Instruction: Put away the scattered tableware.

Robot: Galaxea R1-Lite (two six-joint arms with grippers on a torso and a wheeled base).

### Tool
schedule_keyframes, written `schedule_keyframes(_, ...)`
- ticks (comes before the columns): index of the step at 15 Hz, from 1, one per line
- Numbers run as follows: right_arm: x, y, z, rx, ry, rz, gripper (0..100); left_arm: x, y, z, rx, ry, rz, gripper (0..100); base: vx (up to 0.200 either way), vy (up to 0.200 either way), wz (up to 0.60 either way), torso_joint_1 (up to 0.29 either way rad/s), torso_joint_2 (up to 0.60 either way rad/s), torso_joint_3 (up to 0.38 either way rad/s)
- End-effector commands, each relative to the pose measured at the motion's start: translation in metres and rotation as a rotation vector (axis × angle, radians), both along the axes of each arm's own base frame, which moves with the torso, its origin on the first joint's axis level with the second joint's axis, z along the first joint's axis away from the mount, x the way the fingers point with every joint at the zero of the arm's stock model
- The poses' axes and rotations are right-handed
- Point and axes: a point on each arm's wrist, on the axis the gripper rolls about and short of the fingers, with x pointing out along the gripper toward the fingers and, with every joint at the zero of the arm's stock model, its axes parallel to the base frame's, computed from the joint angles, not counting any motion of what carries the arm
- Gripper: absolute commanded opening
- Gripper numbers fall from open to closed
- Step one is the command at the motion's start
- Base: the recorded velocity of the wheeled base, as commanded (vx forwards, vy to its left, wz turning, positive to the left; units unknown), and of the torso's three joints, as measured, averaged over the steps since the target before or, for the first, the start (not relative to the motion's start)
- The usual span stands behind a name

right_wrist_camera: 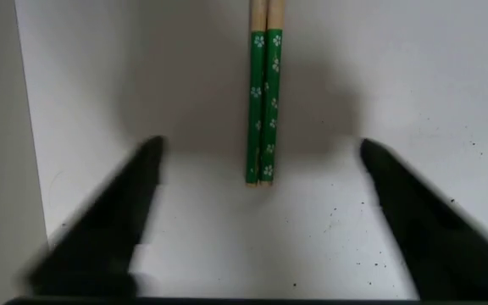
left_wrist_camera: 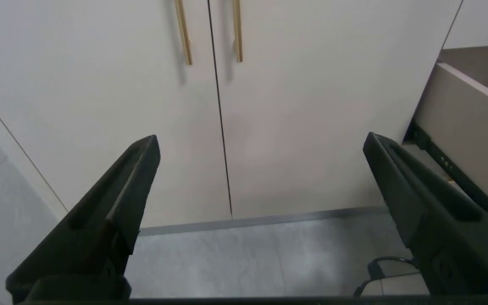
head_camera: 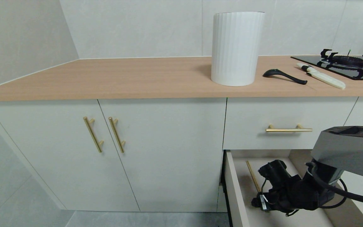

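Open right hand [right_wrist_camera: 257, 169] above drawer's [head_camera: 235, 186] chopsticks [right_wrist_camera: 261, 102], left hand [left_wrist_camera: 261, 161] open; ladle [head_camera: 284, 75], knife [head_camera: 321, 77] on counter [head_camera: 121, 77].

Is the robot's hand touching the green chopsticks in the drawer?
Apart. In the right wrist view the chopsticks lie on the drawer floor between the right hand's open fingers, with bare floor showing on both sides.

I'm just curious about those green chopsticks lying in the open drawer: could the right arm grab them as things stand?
Probably yes. The right gripper hangs open inside the drawer, its fingers apart on either side of the chopsticks, and nothing else lies between them.
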Motion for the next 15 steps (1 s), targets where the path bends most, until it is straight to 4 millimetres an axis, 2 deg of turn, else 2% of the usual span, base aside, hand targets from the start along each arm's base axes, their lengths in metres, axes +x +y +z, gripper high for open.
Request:
schedule_keyframes(1, 0.0, 0.0, 0.003, 0.003, -0.008, 0.001, 100, 0.0, 0.0, 0.0, 0.0, 0.0, 0.001, 100, 0.0, 0.0, 0.0, 0.0, 0.0, 0.0)
schedule_keyframes(3, -0.001, 0.0, 0.012, 0.005, -0.031, -0.003, 100, 0.0, 0.0, 0.0, 0.0, 0.0, -0.001, 100, 0.0, 0.0, 0.0, 0.0, 0.0, 0.0)
schedule_keyframes(5, -0.01, -0.005, 0.044, 0.014, -0.106, -0.007, 100, 0.0, 0.0, 0.0, 0.0, 0.0, -0.001, 100, 0.0, 0.0, 0.0, 0.0, 0.0, 0.0)
schedule_keyframes(6, -0.013, -0.006, 0.052, 0.017, -0.124, -0.005, 100, 0.0, 0.0, 0.0, 0.0, 0.0, -0.001, 100, 0.0, 0.0, 0.0, 0.0, 0.0, 0.0)
schedule_keyframes(7, -0.016, -0.007, 0.072, 0.026, -0.186, -0.011, 100, 0.0, 0.0, 0.0, 0.0, 0.0, 0.001, 100, 0.0, 0.0, 0.0, 0.0, 0.0, 0.0)
schedule_keyframes(9, -0.02, -0.012, 0.097, 0.007, -0.268, -0.021, 100, 0.0, 0.0, 0.0, 0.0, 0.0, -0.001, 100, 0.0, 0.0, 0.0, 0.0, 0.0, 0.0)
schedule_keyframes(10, -0.023, -0.014, 0.102, 0.0, -0.284, -0.019, 100, 0.0, 0.0, 0.0, 0.0, 0.0, -0.001, 100, 0.0, 0.0, 0.0, 0.0, 0.0, 0.0)
schedule_keyframes(11, -0.03, -0.022, 0.126, 0.001, -0.354, -0.014, 100, 0.0, 0.0, 0.0, 0.0, 0.0, 0.001, 100, 0.0, 0.0, 0.0, 0.0, 0.0, 0.0)
schedule_keyframes(15, -0.049, -0.046, 0.173, -0.026, -0.511, -0.008, 100, 0.0, 0.0, 0.0, 0.0, 0.0, -0.001, 100, 0.0, 0.0, 0.0, 0.0, 0.0, 0.0)
